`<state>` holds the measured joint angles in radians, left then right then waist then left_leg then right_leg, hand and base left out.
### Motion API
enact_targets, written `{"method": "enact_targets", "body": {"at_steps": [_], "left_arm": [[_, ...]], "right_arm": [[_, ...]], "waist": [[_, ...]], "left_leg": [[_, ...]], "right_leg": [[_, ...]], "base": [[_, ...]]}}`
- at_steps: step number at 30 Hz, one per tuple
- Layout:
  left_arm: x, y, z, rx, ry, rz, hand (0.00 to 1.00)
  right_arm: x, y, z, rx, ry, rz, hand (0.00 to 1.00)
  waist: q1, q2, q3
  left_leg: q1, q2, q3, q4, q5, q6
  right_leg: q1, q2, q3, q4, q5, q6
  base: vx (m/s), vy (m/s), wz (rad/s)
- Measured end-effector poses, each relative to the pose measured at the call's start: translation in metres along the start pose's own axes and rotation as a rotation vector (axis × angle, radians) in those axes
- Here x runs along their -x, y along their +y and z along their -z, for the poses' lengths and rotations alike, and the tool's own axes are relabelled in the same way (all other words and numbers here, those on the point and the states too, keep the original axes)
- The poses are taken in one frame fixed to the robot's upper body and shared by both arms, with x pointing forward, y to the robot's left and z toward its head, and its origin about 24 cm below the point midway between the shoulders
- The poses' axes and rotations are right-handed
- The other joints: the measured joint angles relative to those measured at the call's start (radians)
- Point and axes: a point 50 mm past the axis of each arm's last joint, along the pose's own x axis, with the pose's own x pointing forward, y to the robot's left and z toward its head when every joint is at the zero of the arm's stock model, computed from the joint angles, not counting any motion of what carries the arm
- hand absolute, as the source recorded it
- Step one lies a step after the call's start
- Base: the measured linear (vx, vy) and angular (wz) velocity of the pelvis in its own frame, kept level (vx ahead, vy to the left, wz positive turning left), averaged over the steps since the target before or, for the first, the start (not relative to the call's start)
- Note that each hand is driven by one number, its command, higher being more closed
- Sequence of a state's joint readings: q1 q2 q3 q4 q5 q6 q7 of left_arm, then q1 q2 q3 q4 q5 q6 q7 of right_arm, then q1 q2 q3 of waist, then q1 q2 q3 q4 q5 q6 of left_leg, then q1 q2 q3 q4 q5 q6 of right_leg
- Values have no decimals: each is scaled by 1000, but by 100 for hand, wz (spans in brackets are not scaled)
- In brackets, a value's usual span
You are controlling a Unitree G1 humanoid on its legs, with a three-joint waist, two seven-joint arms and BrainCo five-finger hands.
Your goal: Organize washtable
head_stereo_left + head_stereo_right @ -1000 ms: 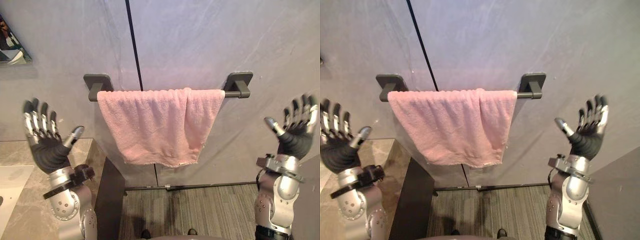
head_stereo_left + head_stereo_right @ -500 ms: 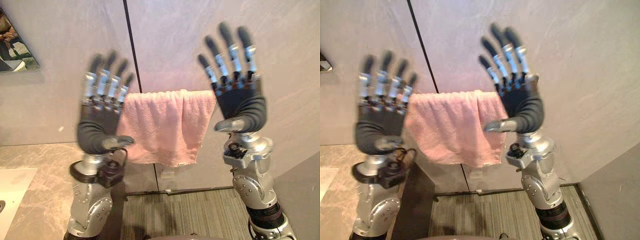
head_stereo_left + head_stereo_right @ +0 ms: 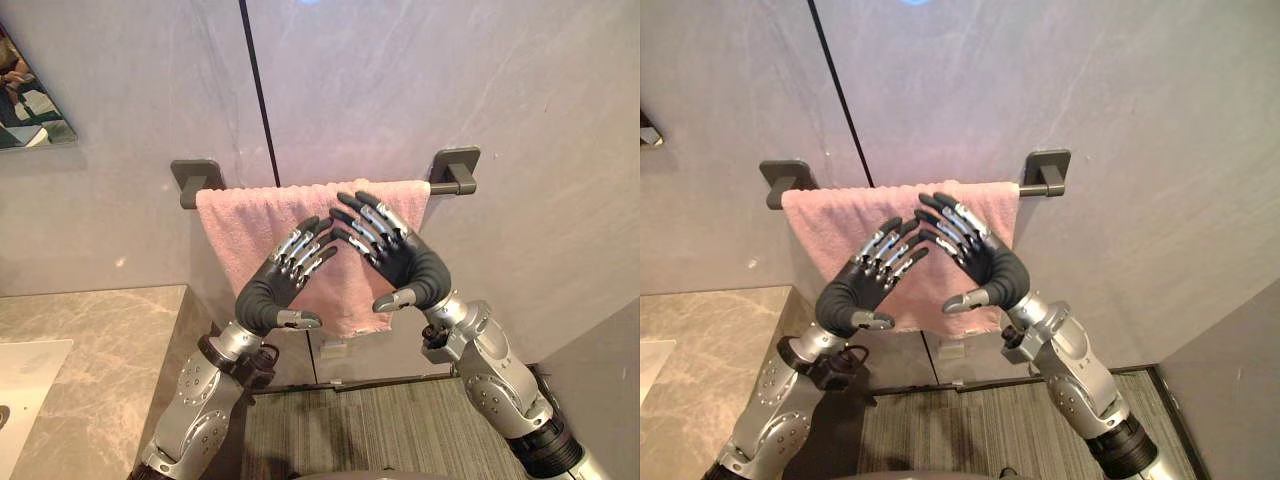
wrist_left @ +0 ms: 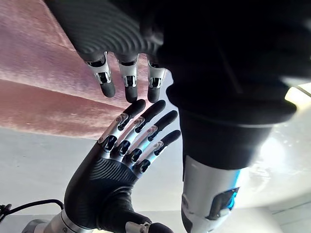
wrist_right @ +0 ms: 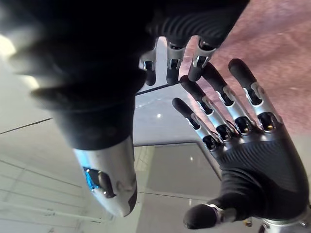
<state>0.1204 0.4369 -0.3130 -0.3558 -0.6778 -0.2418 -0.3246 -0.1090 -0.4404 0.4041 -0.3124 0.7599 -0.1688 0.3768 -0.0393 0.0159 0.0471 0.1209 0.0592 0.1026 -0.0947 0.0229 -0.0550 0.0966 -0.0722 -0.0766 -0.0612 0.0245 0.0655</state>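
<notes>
A pink towel (image 3: 232, 218) hangs folded over a dark wall bar (image 3: 446, 186) between two square mounts. Both hands are held up in front of the towel with straight fingers, holding nothing. My left hand (image 3: 270, 288) points up and to the right. My right hand (image 3: 408, 264) points up and to the left, and their fingertips nearly meet before the towel's middle. I cannot tell whether either touches the cloth. The left wrist view shows its own fingers (image 4: 127, 83) above the right hand (image 4: 104, 187), with the towel (image 4: 34, 82) behind. The right wrist view shows the left hand (image 5: 255, 160).
A marble counter (image 3: 95, 335) with a white basin (image 3: 22, 385) lies at the lower left, ending in a dark side panel beside my left arm. A mirror corner (image 3: 28, 105) hangs on the grey wall. Striped flooring (image 3: 400, 430) runs below the towel.
Both hands have swung in from wide apart, then dropped from bar height, and now tilt toward each other before the towel. The towel hangs unchanged.
</notes>
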Motion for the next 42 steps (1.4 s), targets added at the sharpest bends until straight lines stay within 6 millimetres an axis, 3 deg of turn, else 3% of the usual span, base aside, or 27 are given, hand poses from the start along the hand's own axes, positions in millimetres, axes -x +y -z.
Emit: {"method": "enact_targets", "body": {"at_steps": [9,15,18,28,42], "left_arm": [[15,14,38,-46,197,-105,0],[14,17,52,-62,224,-182,0],[17,22,64,-73,273,-224,0],[32,46,75,-171,345,-409,0],[43,78,56,-257,279,-638,0]], "right_arm": [[18,-11,39,85,213,69,0],[33,-23,67,192,397,142,0],[35,-25,72,228,427,163,0],[39,-51,59,332,382,368,0],[54,-80,38,352,273,616,0]], "waist": [[0,0,-10],[1,0,-12],[1,-1,-15],[0,-3,-16],[0,-20,-17]], "left_leg": [[-32,0,2,0,0,0],[-49,0,-6,0,0,0],[-58,1,-6,0,0,0],[-62,4,-3,0,0,0],[-76,8,12,0,0,0]], "right_leg": [[-33,0,1,-10,1,0],[-38,0,-1,-12,1,0],[-48,0,0,-11,1,0],[-55,2,4,-10,1,0],[-76,6,20,-9,4,-4]], "base": [[-15,-5,-1],[14,-13,2],[-4,-7,1],[-17,-9,-1],[-13,-6,-2]]}}
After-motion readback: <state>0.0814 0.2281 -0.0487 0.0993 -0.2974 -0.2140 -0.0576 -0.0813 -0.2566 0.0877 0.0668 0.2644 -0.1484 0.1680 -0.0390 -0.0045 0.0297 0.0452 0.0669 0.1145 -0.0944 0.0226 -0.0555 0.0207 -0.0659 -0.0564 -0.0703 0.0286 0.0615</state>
